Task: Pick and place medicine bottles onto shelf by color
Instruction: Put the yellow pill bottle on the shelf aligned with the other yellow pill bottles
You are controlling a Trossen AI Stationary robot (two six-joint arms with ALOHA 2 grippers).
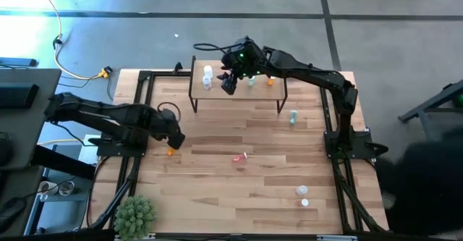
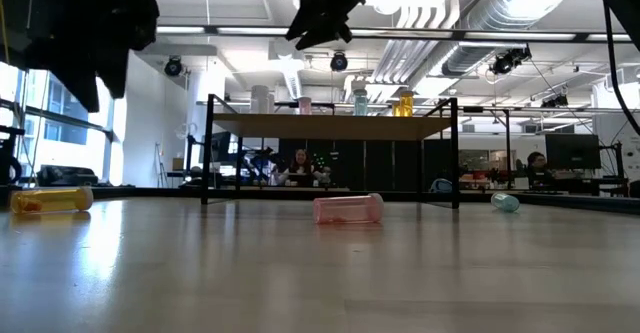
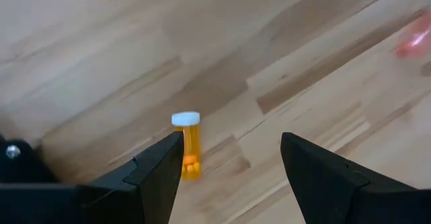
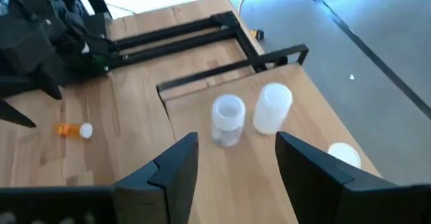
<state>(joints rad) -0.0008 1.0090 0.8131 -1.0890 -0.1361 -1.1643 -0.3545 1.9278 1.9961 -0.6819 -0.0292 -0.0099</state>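
Near the table's left side, an orange bottle is lying on its side on the wood, and the left gripper is being held just above it. Its fingers are being held wide apart with nothing between them; in the left wrist view the orange bottle is being framed close beside one finger, off the middle of the gap. The step in hand is being judged as the approach to this bottle, with the grasp not yet made.

Over the shelf, the right gripper is being held above the board's left half, its fingers partly spread and empty. Two white bottles are being shown upright on the board in the right wrist view, with further bottles, a pink one, a green-blue one and an orange one, standing in a row along it in the low view.

On the tabletop a pink bottle, a green bottle and two white bottles are being left for later.

For the next move, the left gripper would probably need to be shifted sideways until the orange bottle is centred between the fingers, lowered, and closed across the bottle's body rather than along it. A roll on the smooth wood is being judged the main risk.
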